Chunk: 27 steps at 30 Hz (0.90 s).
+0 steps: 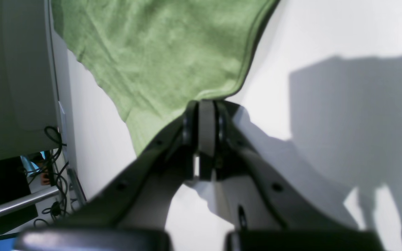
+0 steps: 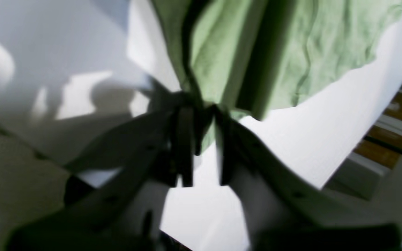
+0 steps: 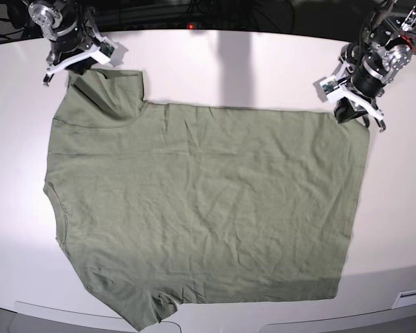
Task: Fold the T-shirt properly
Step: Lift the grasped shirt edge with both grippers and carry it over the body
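The sage-green T-shirt point(image 3: 201, 208) lies spread flat and wrinkled on the white table point(image 3: 249, 69), with its sleeves toward the left of the base view and its hem toward the right. My left gripper point(image 3: 357, 114) is at the hem's far right corner. In the left wrist view its jaws point(image 1: 206, 104) are shut on the T-shirt's point(image 1: 159, 52) edge. My right gripper point(image 3: 76, 66) is at the far left sleeve. The blurred right wrist view shows its fingers point(image 2: 202, 106) closing on a bunched fold of the T-shirt point(image 2: 291, 52).
The table's rounded front edge runs along the bottom of the base view, with a small white label point(image 3: 409, 298) at the right. Beyond the table edge hang cables and a metal bar point(image 1: 52, 167). Wooden flooring point(image 2: 389, 139) shows past the other side.
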Tool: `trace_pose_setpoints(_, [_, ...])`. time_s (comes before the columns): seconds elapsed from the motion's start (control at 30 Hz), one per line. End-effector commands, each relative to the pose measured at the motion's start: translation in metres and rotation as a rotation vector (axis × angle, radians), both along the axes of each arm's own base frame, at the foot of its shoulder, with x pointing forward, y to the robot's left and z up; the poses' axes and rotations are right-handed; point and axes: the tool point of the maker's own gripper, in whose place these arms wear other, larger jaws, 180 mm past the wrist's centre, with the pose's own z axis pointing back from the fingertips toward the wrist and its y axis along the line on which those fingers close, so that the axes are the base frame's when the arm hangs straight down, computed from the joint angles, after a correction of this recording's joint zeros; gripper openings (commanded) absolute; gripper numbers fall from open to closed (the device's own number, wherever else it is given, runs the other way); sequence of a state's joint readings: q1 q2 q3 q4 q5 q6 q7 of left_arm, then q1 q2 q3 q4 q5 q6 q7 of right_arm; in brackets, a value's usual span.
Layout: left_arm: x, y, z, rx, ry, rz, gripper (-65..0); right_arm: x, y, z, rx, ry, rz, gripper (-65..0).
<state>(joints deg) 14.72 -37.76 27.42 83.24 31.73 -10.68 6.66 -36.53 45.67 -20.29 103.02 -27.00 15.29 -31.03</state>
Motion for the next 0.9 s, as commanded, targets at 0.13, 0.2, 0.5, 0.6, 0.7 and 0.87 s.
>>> trace_pose_setpoints(0.13, [-0.032,0.006,-0.021,0.042,0.133,-0.013,-65.0,0.003,0.002,0.003,0.015,-0.02,0.015,-65.0])
trace_pose_setpoints(0.2, [-0.032,0.005,-0.021,0.042,0.133,-0.013,-65.0,0.008,0.001,0.007,0.018,-0.058,-0.016,-65.0])
trace_pose_setpoints(0.5, [-0.027,-0.001,-0.015,0.028,0.113,-0.024,-65.0,0.034,0.034,0.044,0.141,-0.159,-0.045,-65.0])
trace_pose_setpoints(0.6, [-0.021,-0.011,-0.005,0.006,0.086,-0.038,-65.0,0.045,0.032,0.054,0.173,-0.195,-0.092,-65.0])
trace_pose_setpoints(0.7, [-0.015,-0.021,0.005,-0.009,0.058,-0.048,-65.0,0.054,0.023,0.061,0.174,-0.225,-0.13,-65.0])
trace_pose_setpoints(0.87, [-0.001,-0.027,0.02,-0.002,0.008,-0.054,-65.0,0.076,0.019,0.073,0.197,-0.305,-0.181,-65.0])
